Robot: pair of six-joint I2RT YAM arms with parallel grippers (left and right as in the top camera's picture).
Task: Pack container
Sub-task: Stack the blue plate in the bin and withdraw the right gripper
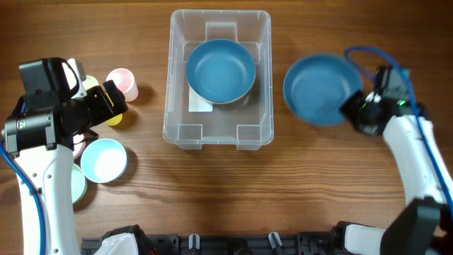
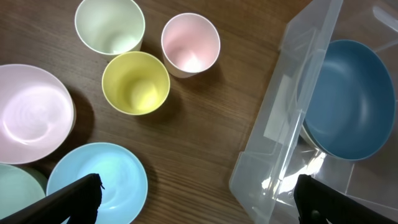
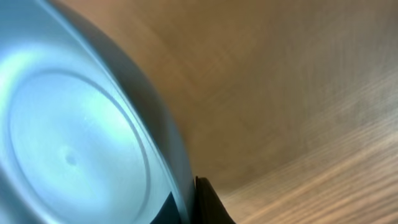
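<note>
The container (image 1: 219,136) sits mid-table, with a dark blue bowl (image 1: 220,71) resting inside it toward the far end. Just off its right side, the right gripper (image 1: 357,113) pinches the rim of a second blue bowl (image 1: 322,88), beside the bin and not over it. Out left, well apart, the left gripper (image 1: 117,101) hangs with its fingers spread wide above the yellow cup (image 2: 135,82), next to the pink cup (image 2: 190,43).
</note>
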